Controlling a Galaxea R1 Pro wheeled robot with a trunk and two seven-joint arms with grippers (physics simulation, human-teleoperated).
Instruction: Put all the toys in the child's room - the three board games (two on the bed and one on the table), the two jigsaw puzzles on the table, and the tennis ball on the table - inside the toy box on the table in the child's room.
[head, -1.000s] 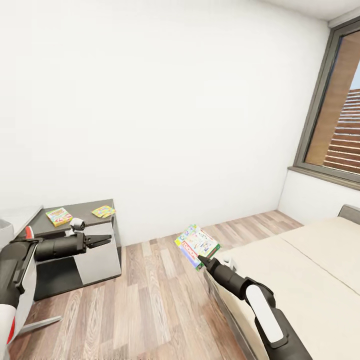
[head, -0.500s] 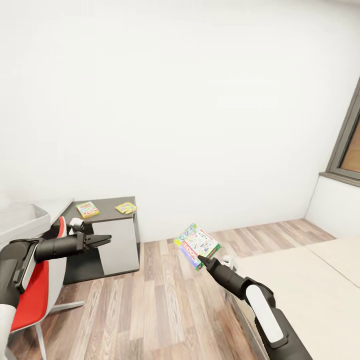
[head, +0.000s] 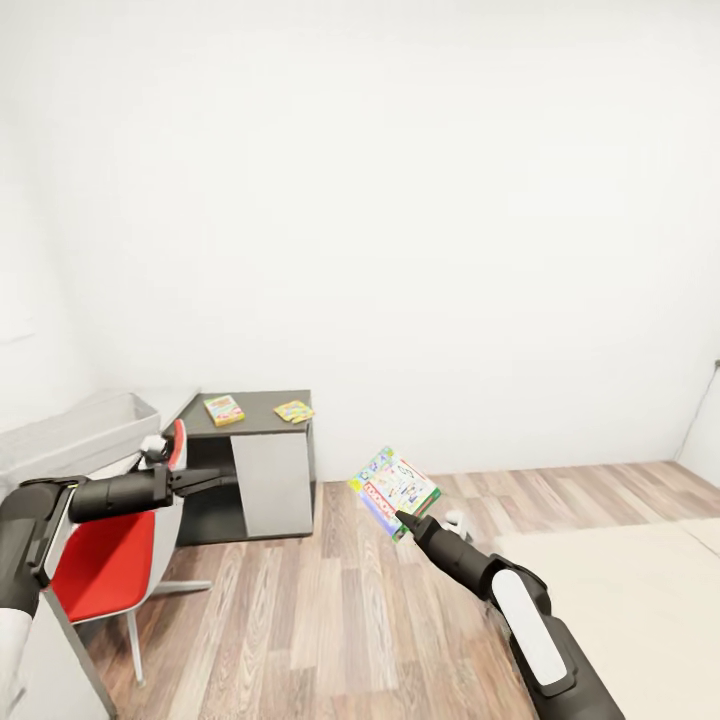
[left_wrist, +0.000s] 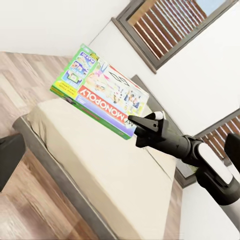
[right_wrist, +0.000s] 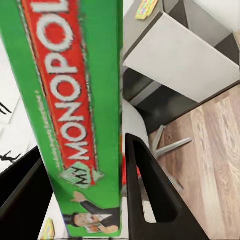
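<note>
i'm carrying one board game toward the tabletop, my right gripper clamped on its lower edge so the flat box stands up and out in front of me, clear of the bed and the floor while i travel. in my right wrist view the green spine with its red monopoly banner sits between the two dark fingers, pinched across its thin side; that narrow edge is the only place a slim cardboard box gives a firm hold. it looks light and rigid, with a glossy printed lid, pale in the middle and green at the edges.

my left gripper is held out level toward the tabletop, its slender black fingers wide apart and holding nothing, i judge so it's free for the next toy.

on the dark grey corner section of the tabletop lie two thin flat pieces: a yellow one with bright print and, just beside it, a small slab patterned with many-coloured shapes, probably a jigsaw puzzle. left of that section stands the toy box, a shallow pale grey bin with flared sides. a red chair stands in front of the tabletop, so i'd have to reach over or around it.
</note>
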